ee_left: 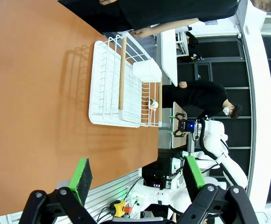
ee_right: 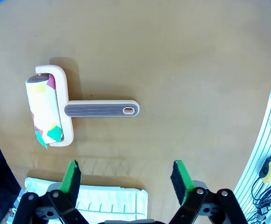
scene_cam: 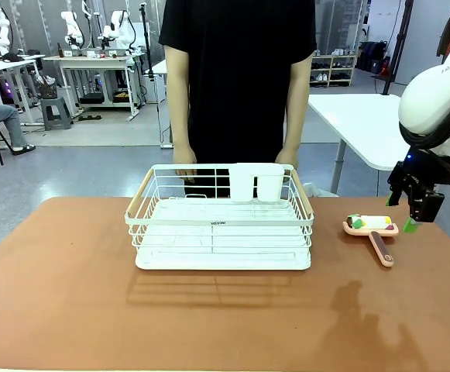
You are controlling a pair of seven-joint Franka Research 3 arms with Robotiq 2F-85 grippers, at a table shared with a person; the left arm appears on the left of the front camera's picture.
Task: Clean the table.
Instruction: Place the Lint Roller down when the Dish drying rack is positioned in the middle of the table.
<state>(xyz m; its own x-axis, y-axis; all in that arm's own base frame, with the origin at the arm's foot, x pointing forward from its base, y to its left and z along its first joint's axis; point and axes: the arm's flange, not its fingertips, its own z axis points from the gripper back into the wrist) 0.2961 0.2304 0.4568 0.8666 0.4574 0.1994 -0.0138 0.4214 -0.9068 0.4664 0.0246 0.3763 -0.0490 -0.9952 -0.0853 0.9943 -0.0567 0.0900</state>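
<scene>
Right hand [scene_cam: 416, 219] apart above lint roller [scene_cam: 372, 229] near table [scene_cam: 70, 302] edge; left hand [ee_left: 137, 179] apart.

Beyond my workspace the floor [scene_cam: 93, 167] is grey and glossy. At upper left of the frame stand white workbenches [scene_cam: 97, 66] on metal legs, with a grey stool [scene_cam: 54, 112] beside them. At right a white-topped side table [scene_cam: 360, 124] juts in; behind it, a low shelf [scene_cam: 333, 70] holds shoes. Grey panelled walls [scene_cam: 50, 19] close the back.

The tabletop [scene_cam: 70, 310] runs off the front view's bottom and sides; rack [ee_right: 107, 198] is wholly in view.
</scene>
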